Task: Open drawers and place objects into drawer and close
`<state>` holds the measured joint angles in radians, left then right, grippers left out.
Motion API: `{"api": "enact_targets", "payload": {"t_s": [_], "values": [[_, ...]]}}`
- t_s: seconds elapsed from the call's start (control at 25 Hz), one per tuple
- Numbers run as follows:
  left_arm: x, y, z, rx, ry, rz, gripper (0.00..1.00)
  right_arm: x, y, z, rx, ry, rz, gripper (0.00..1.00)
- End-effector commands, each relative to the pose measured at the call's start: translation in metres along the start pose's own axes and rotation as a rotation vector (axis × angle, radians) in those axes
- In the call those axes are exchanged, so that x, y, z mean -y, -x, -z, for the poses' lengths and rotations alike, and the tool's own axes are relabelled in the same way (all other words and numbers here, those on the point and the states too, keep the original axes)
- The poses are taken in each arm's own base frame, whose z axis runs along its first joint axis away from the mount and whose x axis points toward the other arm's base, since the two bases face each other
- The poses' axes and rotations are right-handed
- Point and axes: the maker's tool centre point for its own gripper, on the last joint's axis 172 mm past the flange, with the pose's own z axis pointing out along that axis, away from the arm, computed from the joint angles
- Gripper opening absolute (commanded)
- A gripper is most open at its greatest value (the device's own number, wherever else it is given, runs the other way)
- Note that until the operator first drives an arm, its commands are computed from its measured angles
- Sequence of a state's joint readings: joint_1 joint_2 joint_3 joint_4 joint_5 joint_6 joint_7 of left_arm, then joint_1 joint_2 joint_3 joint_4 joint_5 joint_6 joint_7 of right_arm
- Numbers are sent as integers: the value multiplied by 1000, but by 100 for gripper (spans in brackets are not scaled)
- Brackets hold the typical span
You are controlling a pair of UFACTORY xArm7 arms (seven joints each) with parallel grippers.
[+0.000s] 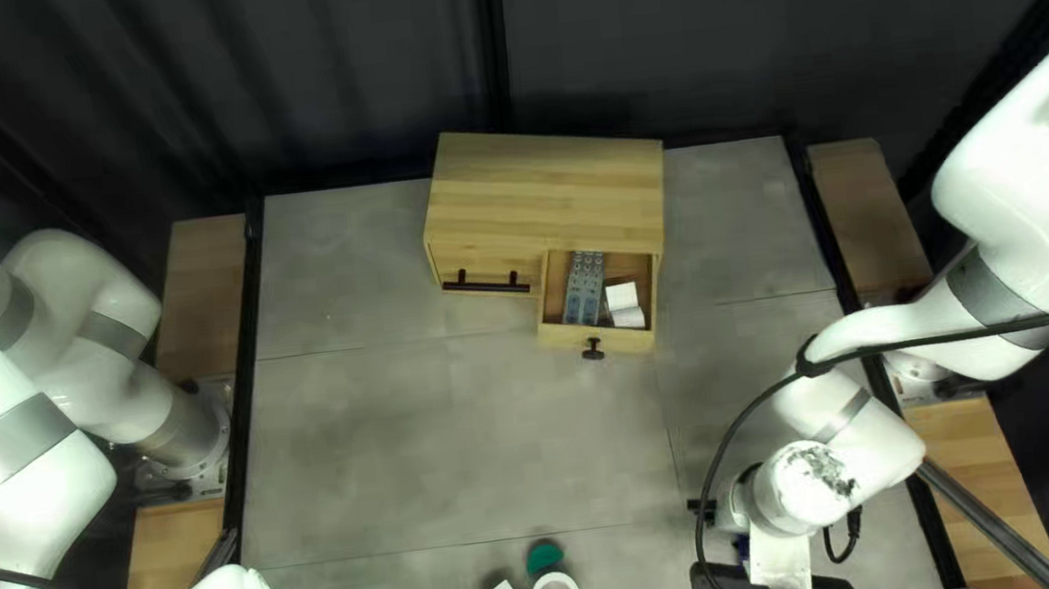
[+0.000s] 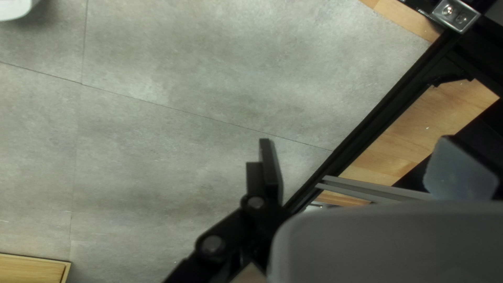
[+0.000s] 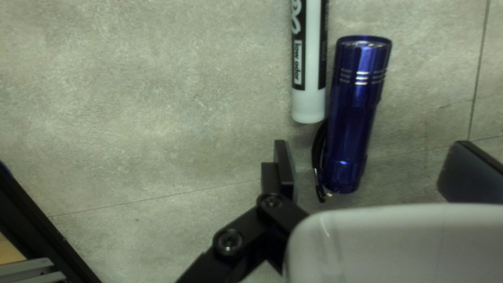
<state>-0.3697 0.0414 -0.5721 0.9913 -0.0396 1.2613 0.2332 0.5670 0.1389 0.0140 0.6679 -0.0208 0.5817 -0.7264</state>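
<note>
— Which of your pincers is nearer to the torch (image 3: 357,112)?

— My right pincer (image 3: 371,149). Its fingers are spread wide and they grip nothing. The left one (image 2: 356,141) is also spread, with nothing between, and it is well apart from there.

— And where exactly does the torch lie?

— On the bench (image 1: 435,434). If twelve is straight ahead of my right pincer, the middle of the torch is near twelve. Its near end appears between the fingers, closer to the nine-o'clock one.

— How does its long axis run?

— Almost from six to twelve, with the far end leaning a little to one. The fingers stand at nine and three, so I judge they can close across the body with only a small turn. How high they are above it, I do not see well.

— Something can disturb this?

— Yes, the marker (image 3: 309,68). It is at eleven from the pincer, just beside the torch and nearly parallel. If I close too far ahead, I may take both. The strap (image 3: 317,152) also lies on the nine-o'clock side and could be pinched.

— After this, where?

— The drawer (image 1: 625,343) is pulled out, at about eleven o'clock from my right pincer in the top left view.
</note>
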Motion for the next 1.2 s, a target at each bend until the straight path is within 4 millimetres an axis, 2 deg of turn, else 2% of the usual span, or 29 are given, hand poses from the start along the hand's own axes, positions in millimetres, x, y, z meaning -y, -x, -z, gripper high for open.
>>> {"api": "enact_targets", "payload": {"t_s": [0.04, 0.32, 0.44, 0.64, 0.72, 0.76, 0.84, 0.88, 1.0, 1.04, 1.08, 1.2], "values": [[0, 0, 0, 0, 0, 0, 100, -1, -1, -1, 0, 0, 1, 3], [0, 0, 0, 0, 0, 0, 100, -5, 3, 2, 2, 5, 2, 1], [0, 0, 0, 0, 0, 0, 100, -11, 8, 17, 4, 13, -8, 1], [0, 0, 0, 0, 0, 0, 100, -34, 32, 55, 11, 28, -79, 0], [0, 0, 0, 0, 0, 0, 100, -52, 52, 82, 17, 42, -141, 0], [0, 0, 0, 0, 0, 0, 100, -56, 56, 88, 18, 45, -160, 0], [0, 0, 0, 0, 0, 0, 100, -71, 78, 113, 31, 56, -222, 0], [0, 0, 0, 0, 0, 0, 100, -81, 95, 131, 35, 69, -263, 0], [0, 0, 0, 0, 0, 0, 100, -103, 135, 169, 30, 106, -373, 0], [0, 0, 0, 0, 0, 0, 100, -108, 144, 177, 27, 115, -401, 0], [0, 0, 0, 0, 0, 0, 100, -119, 163, 192, 16, 132, -463, 0], [0, 0, 0, 0, 0, 0, 100, -140, 195, 215, -12, 161, -620, 0]]}}
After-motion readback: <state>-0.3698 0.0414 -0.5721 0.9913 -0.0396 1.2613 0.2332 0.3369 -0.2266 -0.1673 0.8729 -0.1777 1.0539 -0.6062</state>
